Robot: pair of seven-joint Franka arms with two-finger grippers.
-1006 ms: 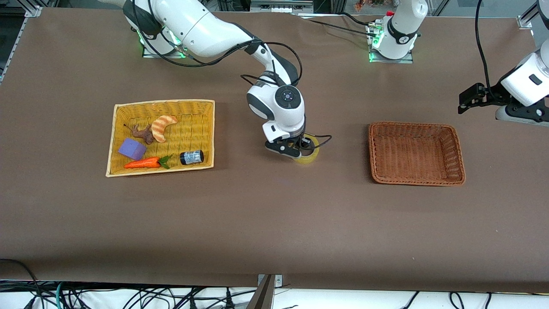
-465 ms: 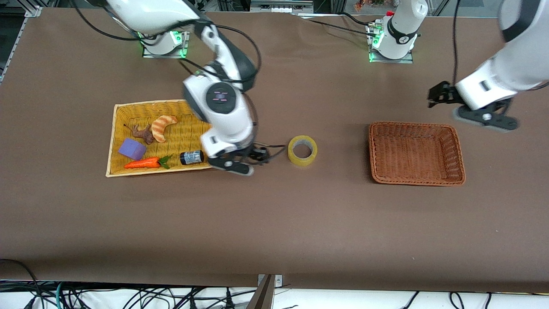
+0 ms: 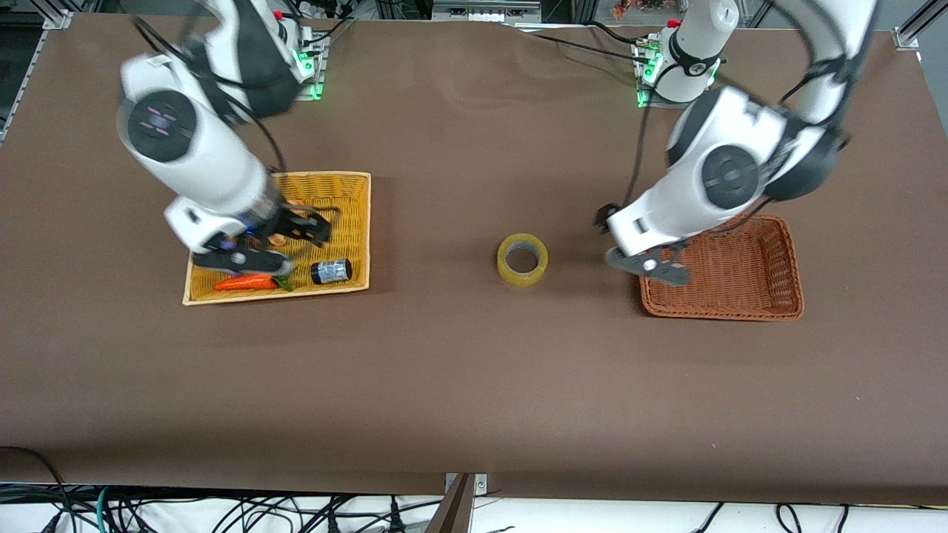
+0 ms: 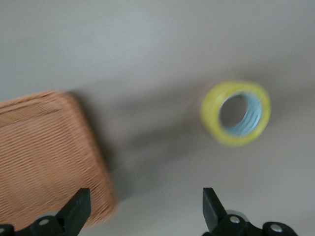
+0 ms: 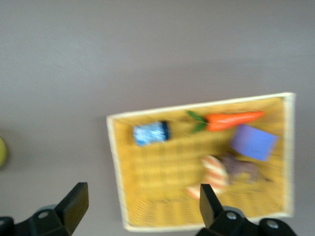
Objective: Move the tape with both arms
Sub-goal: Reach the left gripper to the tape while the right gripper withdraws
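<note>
Handover midway: tape roll (image 3: 523, 260) lies flat on the bare table between the two baskets, free of both grippers.

The right gripper (image 3: 278, 240) hangs with jaws spread and empty over the yellow basket (image 3: 354, 185) that holds a carrot (image 3: 248, 282), a small can (image 3: 331, 271) and a croissant (image 5: 214, 172). The left gripper (image 3: 643, 260) is over the brown basket's (image 3: 778, 307) rim nearest the tape, jaws also wide and empty. Judged next: the left gripper must come over the ring, straddle one wall and close. Open table surrounds the tape; that rim is the only close edge.
</note>
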